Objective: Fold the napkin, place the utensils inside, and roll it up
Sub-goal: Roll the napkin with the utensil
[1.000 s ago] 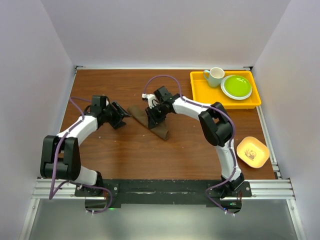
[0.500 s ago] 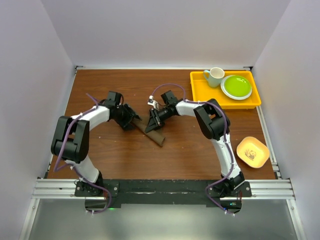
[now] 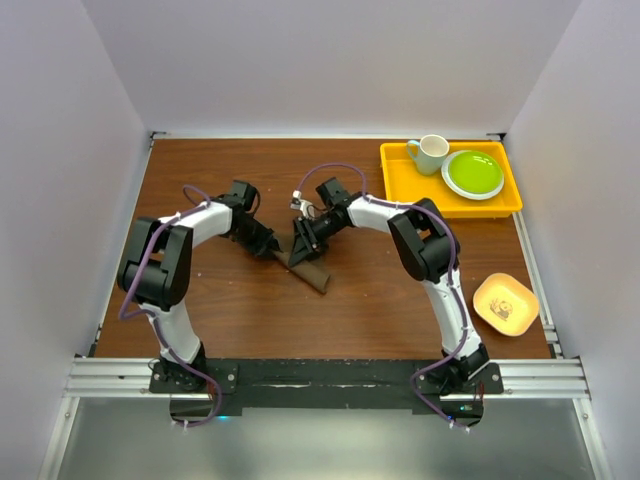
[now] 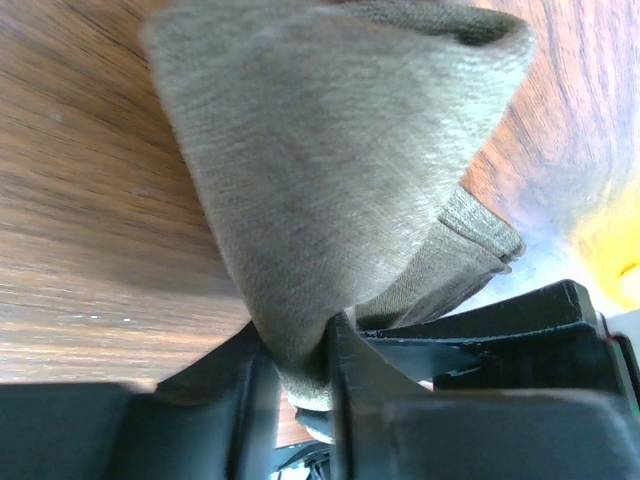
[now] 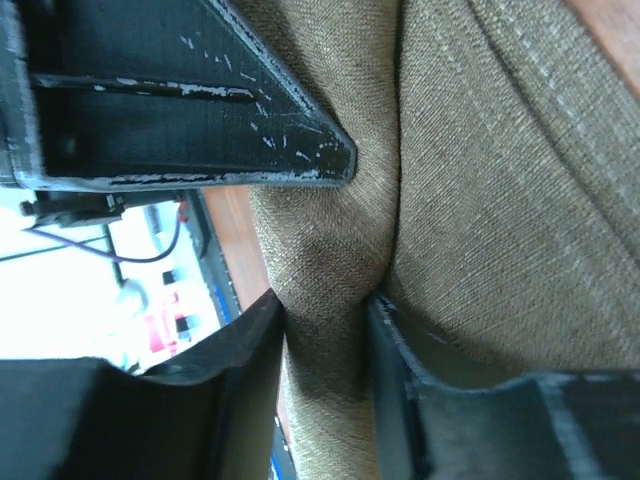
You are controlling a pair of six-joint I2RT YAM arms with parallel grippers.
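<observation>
The napkin (image 3: 312,275) lies as a narrow dark brown bundle at the table's middle, running diagonally. My left gripper (image 3: 272,248) is at its upper left end. In the left wrist view this gripper (image 4: 295,345) is shut on a bunched fold of the napkin (image 4: 330,180). My right gripper (image 3: 300,247) meets the same end from the right. In the right wrist view it (image 5: 325,310) has a ridge of the napkin (image 5: 480,200) squeezed between its fingers, with the left gripper's finger (image 5: 200,100) close above. The utensils are hidden.
An orange tray (image 3: 400,185) at the back right holds a pale mug (image 3: 430,153) and a green plate (image 3: 473,173). A small yellow dish (image 3: 506,303) sits near the right edge. White walls enclose the table on three sides.
My left gripper has travelled right to the napkin's upper end and closed on the cloth. The right gripper has slid a little down and left along the same end.
</observation>
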